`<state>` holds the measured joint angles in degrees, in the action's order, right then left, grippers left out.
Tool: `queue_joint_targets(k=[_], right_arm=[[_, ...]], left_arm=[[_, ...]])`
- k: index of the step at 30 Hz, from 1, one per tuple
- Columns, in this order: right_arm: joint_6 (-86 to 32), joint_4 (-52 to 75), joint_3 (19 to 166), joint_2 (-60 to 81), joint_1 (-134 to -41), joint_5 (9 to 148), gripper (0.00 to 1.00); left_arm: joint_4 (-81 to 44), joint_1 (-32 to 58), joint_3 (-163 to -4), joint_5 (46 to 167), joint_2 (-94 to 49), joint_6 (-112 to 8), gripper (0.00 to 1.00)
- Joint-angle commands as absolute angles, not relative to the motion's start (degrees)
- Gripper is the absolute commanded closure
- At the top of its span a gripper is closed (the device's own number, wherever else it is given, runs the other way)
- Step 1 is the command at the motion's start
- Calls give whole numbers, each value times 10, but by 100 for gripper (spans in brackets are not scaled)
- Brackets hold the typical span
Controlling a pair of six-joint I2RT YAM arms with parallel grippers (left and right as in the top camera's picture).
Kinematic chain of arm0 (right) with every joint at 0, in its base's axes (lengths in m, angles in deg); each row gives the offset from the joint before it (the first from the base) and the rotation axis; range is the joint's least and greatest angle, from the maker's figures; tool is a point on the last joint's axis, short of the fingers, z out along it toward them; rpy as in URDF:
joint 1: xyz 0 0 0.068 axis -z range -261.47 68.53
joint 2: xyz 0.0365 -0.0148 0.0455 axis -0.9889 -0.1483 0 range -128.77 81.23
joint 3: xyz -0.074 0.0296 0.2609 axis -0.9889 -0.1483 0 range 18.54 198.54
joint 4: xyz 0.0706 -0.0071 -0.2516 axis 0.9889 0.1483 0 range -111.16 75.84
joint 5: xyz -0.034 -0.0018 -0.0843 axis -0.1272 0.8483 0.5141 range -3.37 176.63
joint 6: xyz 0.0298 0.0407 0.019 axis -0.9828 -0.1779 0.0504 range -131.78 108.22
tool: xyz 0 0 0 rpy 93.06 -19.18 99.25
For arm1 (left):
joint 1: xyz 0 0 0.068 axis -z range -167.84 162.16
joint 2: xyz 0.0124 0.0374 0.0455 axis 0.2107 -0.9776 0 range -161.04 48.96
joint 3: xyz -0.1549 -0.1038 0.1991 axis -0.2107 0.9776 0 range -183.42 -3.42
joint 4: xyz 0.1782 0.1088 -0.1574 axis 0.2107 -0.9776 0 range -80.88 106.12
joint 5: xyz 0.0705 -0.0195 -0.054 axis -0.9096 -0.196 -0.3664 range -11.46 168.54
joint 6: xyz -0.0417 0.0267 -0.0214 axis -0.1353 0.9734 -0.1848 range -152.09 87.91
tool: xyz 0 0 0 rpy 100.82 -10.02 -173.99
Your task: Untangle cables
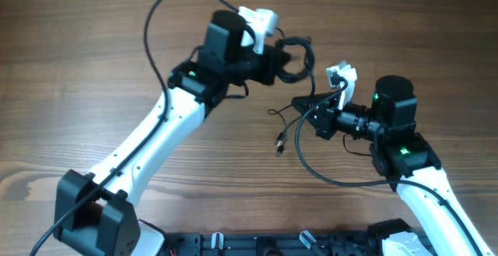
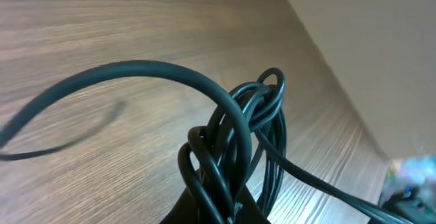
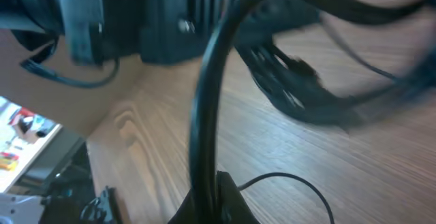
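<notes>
The cables (image 1: 297,58) are a small dark coil held above the table, right of centre. My left gripper (image 1: 282,60) is shut on that coil; in the left wrist view the bunched loops (image 2: 242,129) rise straight out of the closed jaws of the left gripper (image 2: 221,209). My right gripper (image 1: 301,105) sits just below and to the right of the coil, shut on one strand (image 3: 206,108) that runs up out of its jaws (image 3: 212,198). Loose ends with small plugs hang in the air below. The coil (image 3: 293,91) looks blurred in the right wrist view.
The wooden table (image 1: 93,61) spreads on all sides. A thick arm cable (image 1: 154,30) loops up beside the left arm, and another (image 1: 331,178) curves beside the right arm. The left arm's wrist body (image 3: 136,20) fills the top of the right wrist view.
</notes>
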<state>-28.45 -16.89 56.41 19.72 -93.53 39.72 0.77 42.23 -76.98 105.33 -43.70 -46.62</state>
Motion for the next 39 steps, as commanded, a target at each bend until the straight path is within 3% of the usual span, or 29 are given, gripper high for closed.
queue_joint_targets(k=[1,7,20,24,39], right_arm=[[-284,-163,564,195,-932,383,96],[-319,-113,564,181,-921,480,95],[-345,-60,564,173,-899,516,96],[-383,-30,564,164,-899,593,96],[-420,-83,564,162,-899,543,96]], left_arm=[[11,457,-772,1052,-425,-369,96],[9,470,-772,1052,-425,-338,96],[10,469,-772,1053,-425,-336,96],[7,470,-772,1057,-425,-314,96],[-24,503,-772,1076,-425,-248,96]])
